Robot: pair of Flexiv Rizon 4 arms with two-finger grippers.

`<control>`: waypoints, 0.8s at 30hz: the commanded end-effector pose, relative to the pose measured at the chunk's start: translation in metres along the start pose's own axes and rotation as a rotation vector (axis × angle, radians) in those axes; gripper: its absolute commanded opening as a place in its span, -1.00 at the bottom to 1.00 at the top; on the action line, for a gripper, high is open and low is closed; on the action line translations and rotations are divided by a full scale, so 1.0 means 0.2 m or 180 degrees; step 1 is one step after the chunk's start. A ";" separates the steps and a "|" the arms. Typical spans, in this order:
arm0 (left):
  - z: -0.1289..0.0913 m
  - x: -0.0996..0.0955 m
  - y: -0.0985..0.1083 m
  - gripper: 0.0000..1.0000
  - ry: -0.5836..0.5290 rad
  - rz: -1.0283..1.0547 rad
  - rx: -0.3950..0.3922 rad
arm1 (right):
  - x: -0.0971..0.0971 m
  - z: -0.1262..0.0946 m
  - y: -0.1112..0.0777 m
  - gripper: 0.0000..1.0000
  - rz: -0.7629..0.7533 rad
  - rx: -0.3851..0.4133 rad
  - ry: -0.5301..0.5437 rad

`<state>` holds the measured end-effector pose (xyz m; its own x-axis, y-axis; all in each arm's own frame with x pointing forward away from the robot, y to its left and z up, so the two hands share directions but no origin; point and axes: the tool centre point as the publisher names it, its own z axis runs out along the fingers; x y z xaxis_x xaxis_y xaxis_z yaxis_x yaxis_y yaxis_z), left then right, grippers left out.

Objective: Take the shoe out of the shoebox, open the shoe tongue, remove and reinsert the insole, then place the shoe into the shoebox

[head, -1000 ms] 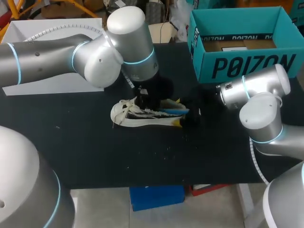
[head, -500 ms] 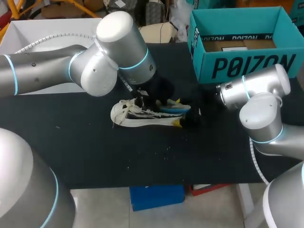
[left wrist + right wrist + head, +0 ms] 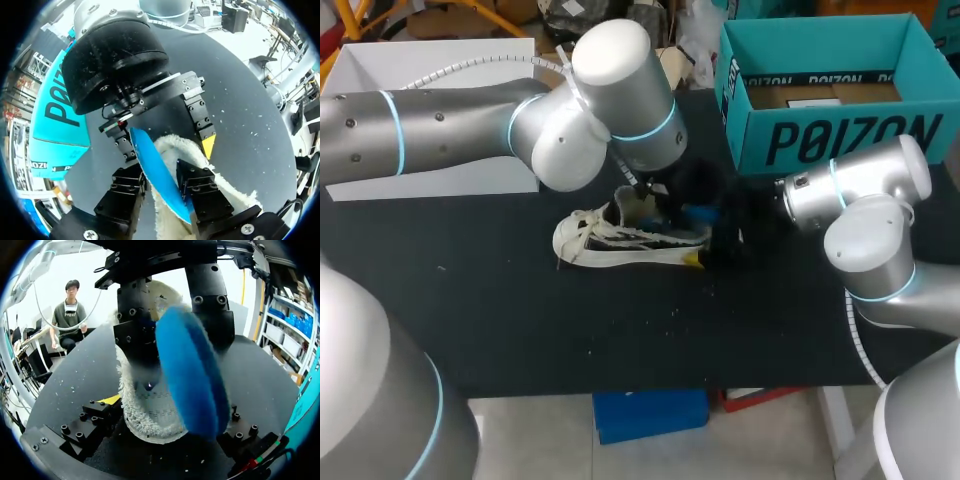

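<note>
Shoe [image 3: 595, 240] lies mid-table [image 3: 520, 320]. The left arm [image 3: 610, 110] hides its middle from above, and a box [image 3: 840, 135] stands behind on the right. The shoe runs side to side, toe left, heel right. Left gripper [image 3: 161, 180] is closing on the blue insole [image 3: 145, 150], which sticks up out of the shoe. Right gripper [image 3: 170, 410] sits at the heel; its grip cannot be told.

Robotics lab, silver left arm [image 3: 440, 130], silver right arm [image 3: 865, 200], black worktable [image 3: 470, 310]
</note>
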<state>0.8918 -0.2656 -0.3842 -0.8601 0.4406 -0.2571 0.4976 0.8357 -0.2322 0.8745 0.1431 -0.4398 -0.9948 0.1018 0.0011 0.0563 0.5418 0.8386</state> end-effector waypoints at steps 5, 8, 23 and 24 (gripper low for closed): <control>0.00 0.01 -0.02 -1.00 0.0089 -0.0037 -0.0092 | 0.00 0.01 -0.01 -1.00 0.0002 0.0007 0.0001; -0.02 0.05 -0.01 -1.00 0.0116 -0.0104 -0.0101 | 0.00 0.01 -0.01 -1.00 0.0002 0.0007 0.0001; -0.35 0.24 -0.14 -1.00 -0.0139 -0.0234 0.0468 | 0.00 0.01 -0.01 -1.00 0.0002 0.0007 0.0001; -0.39 0.24 -0.17 -1.00 -0.0185 -0.0268 0.0582 | 0.00 0.01 -0.01 -1.00 0.0002 0.0007 0.0001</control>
<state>0.8410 -0.2668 -0.3354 -0.8964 0.3717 -0.2414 0.4385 0.8229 -0.3614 0.8744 0.1431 -0.4398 -0.9948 0.1017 0.0011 0.0563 0.5418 0.8386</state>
